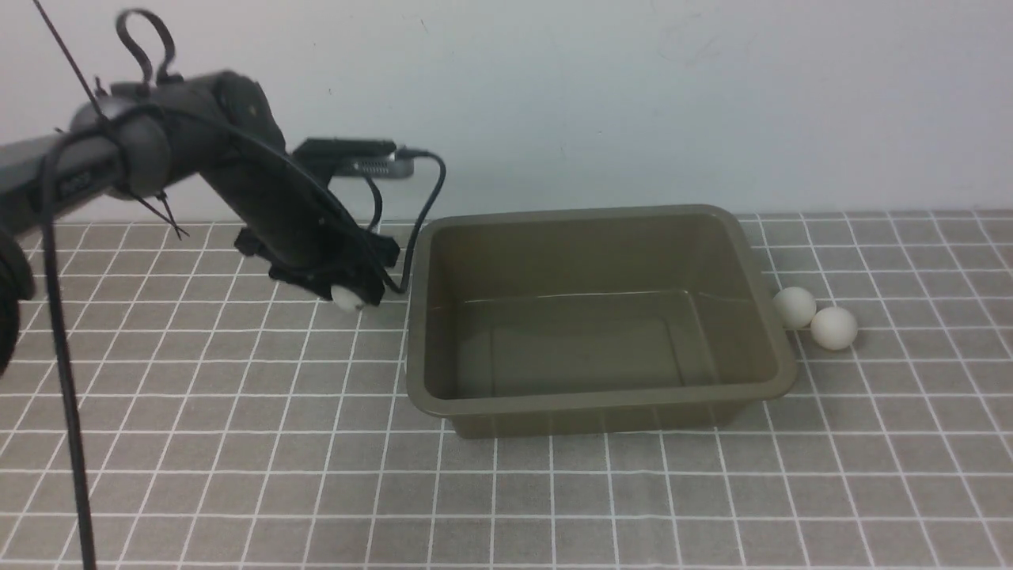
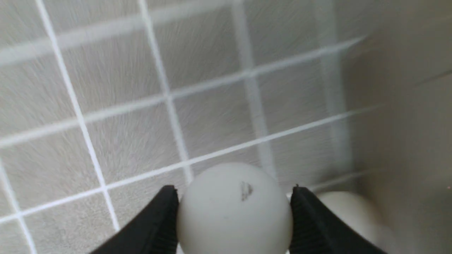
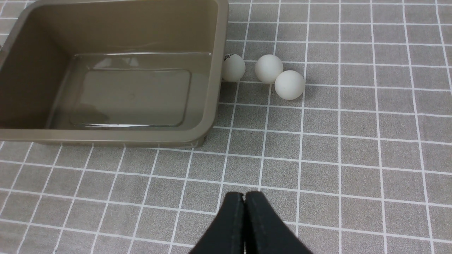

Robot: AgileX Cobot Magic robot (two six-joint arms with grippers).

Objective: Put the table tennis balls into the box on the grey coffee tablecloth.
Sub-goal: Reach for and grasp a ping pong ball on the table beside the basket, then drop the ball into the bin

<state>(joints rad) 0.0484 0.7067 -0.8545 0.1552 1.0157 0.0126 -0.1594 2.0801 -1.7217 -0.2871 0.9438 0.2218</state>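
My left gripper (image 1: 348, 299) hangs low over the grey coffee tablecloth (image 1: 237, 435), just left of the box (image 1: 601, 402). It is shut on a white table tennis ball (image 2: 235, 215) with a small dark logo, and both black fingers (image 2: 159, 225) press its sides. A second ball (image 2: 353, 211) lies on the cloth behind one finger, close to the box wall (image 2: 406, 134). The box is empty. Right of the box lie three more balls (image 3: 233, 67) (image 3: 268, 68) (image 3: 289, 84), the first touching its wall. My right gripper (image 3: 244, 197) is shut and empty above the cloth.
A pale wall rises behind the table. The left arm's black cable (image 1: 423, 214) loops near the box's left rim. In the front view only two of the balls (image 1: 794, 307) (image 1: 833, 328) show right of the box.
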